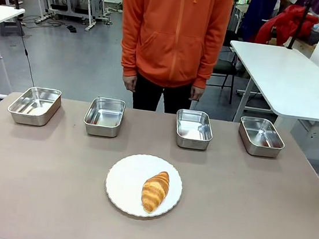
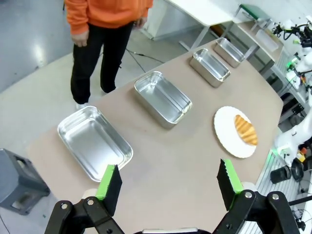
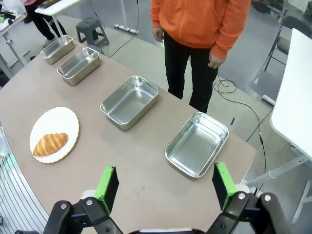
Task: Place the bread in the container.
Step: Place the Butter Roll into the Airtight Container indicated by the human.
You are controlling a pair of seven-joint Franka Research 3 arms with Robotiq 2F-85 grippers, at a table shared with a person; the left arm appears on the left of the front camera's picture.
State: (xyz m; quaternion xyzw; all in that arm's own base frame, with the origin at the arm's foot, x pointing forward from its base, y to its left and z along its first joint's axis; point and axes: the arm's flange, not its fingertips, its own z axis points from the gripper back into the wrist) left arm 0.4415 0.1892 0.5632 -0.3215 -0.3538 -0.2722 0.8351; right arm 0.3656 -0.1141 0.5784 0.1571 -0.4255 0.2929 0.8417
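The golden-brown croissant [image 1: 155,191] lies on the right half of a round white plate [image 1: 125,185] near the front middle of the table; the croissant [image 2: 245,130] and croissant [image 3: 49,144] also show in both wrist views. Four shiny steel pans stand in a row along the far edge: pan [image 1: 34,105], pan [image 1: 104,116], pan [image 1: 194,129], pan [image 1: 261,136]. My left gripper [image 2: 169,183] hovers open high above the table's left end, nothing between its green pads. My right gripper [image 3: 163,186] hangs open high above the right end, also empty.
A person in an orange hoodie [image 1: 173,28] stands behind the far edge with both hands down at the sides. A white table [image 1: 287,77] stands beyond at the right. Bare brown tabletop [image 1: 35,180] surrounds the plate.
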